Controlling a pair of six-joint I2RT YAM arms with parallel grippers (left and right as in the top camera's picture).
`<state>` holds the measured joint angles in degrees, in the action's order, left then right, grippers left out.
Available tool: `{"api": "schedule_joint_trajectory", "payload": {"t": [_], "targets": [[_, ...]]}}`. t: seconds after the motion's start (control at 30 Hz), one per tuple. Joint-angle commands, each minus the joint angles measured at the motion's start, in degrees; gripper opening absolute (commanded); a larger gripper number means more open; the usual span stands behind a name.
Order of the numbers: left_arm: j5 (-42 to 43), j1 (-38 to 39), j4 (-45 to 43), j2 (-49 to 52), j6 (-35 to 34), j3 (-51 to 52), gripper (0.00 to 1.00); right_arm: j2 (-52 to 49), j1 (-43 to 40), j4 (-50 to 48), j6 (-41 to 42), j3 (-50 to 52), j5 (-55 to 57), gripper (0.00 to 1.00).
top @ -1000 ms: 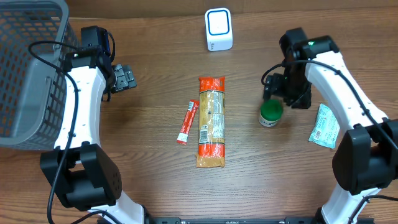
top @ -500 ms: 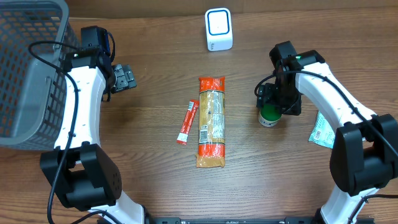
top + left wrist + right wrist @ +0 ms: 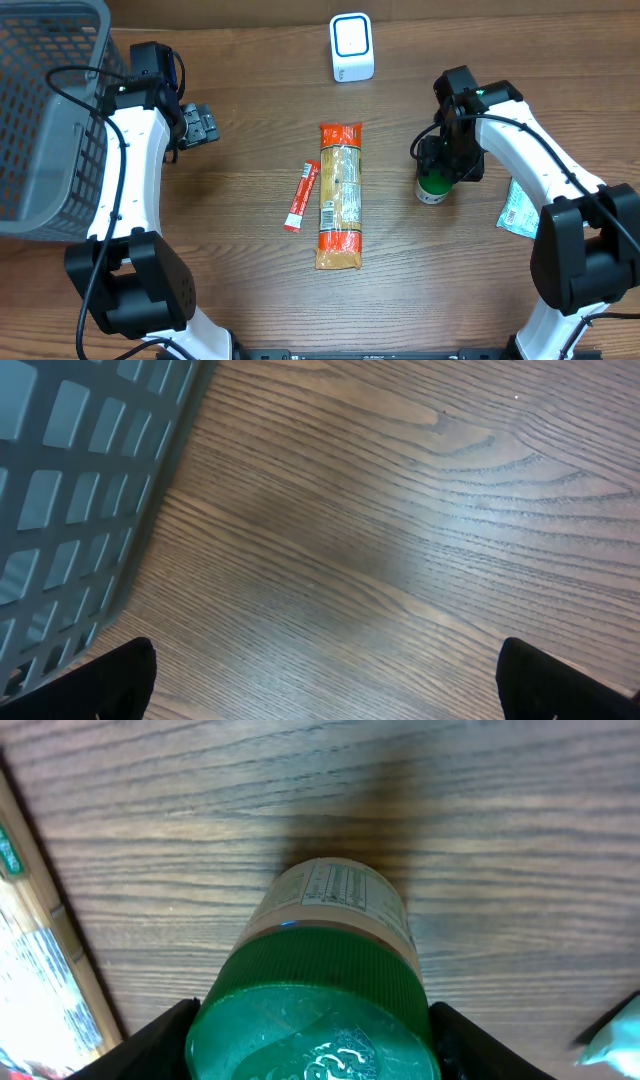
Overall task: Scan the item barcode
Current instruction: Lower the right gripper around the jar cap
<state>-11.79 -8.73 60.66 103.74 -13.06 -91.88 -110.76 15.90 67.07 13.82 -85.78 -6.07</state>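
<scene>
A small jar with a green lid (image 3: 433, 185) stands upright on the wooden table, right of centre. My right gripper (image 3: 441, 163) is down over it. In the right wrist view the green lid (image 3: 315, 1010) fills the gap between the jaws, and both black fingers (image 3: 165, 1040) press against its sides. The jar's pale label (image 3: 335, 895) faces away from me. The white scanner (image 3: 351, 47) with a blue-ringed face stands at the back centre. My left gripper (image 3: 200, 125) hovers open over bare wood (image 3: 325, 680) beside the basket, holding nothing.
A grey mesh basket (image 3: 45, 110) fills the left edge, its wall (image 3: 70, 510) close to the left gripper. A long orange pasta packet (image 3: 340, 195) and a red sachet (image 3: 301, 196) lie at centre. A white-green packet (image 3: 522, 203) lies at the right.
My right gripper moved left and down over the jar, and its jaws narrowed onto the green lid. The left arm stayed put.
</scene>
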Motion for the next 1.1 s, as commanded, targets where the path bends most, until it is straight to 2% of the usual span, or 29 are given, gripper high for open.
{"api": "schedule_joint_trajectory", "payload": {"t": [0.0, 0.17, 0.27, 0.3, 0.47, 0.6, 0.73, 0.9, 1.07], "targets": [[0.28, -0.09, -0.02, -0.46, 0.63, -1.01, 1.0, 0.5, 0.28, -0.57, -7.5, 0.33, 0.0, 0.58], [0.28, -0.09, -0.02, -0.46, 0.63, -1.01, 1.0, 0.5, 0.28, -0.66, -9.42, 0.33, 0.42, 0.64], [0.26, -0.09, -0.02, -0.46, 0.63, -1.01, 1.0, 0.5, 0.26, -0.66, -9.33, 0.33, 1.49, 0.77], [0.26, -0.09, -0.02, -0.46, 0.63, -1.01, 1.0, 0.5, 0.28, -0.61, -8.61, 0.33, 1.44, 0.78], [0.28, -0.09, -0.02, -0.46, 0.63, -1.01, 1.0, 0.5, 0.28, 0.02, 4.39, 0.33, 1.42, 0.79], [0.26, -0.09, -0.02, -0.46, 0.63, -1.01, 1.0, 0.5, 0.28, 1.51, 9.16, 0.33, 0.66, 0.73], [0.26, -0.09, -0.02, -0.46, 0.63, -1.01, 1.0, 0.5, 0.28, 1.79, 9.14, 0.33, -0.46, 0.65], [0.28, -0.09, -0.02, -0.46, 0.63, -1.01, 1.0, 0.5, 0.28, 1.7, 8.46, 0.33, 0.04, 0.6], [0.28, -0.09, -0.02, -0.46, 0.63, -1.01, 1.0, 0.5, 0.28, 1.36, 1.51, 0.33, 1.03, 0.51]]}}
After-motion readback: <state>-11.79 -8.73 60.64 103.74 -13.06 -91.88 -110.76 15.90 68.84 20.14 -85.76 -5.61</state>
